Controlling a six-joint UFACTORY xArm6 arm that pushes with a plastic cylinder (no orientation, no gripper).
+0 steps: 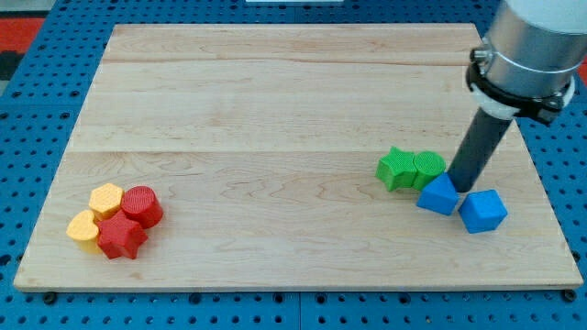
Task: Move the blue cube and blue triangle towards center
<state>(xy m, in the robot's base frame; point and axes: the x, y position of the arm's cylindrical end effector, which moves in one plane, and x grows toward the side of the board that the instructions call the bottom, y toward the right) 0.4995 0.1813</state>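
Note:
The blue triangle lies at the view's lower right of the wooden board. The blue cube sits just to its right, touching or nearly touching it. My tip stands right behind them, at the upper right edge of the blue triangle and just up-left of the blue cube. The dark rod rises from there to the grey arm at the view's top right.
A green star-shaped block and a green cylinder sit together just left of my tip. At the view's lower left a cluster holds a yellow hexagon, a yellow heart-like block, a red cylinder and a red star.

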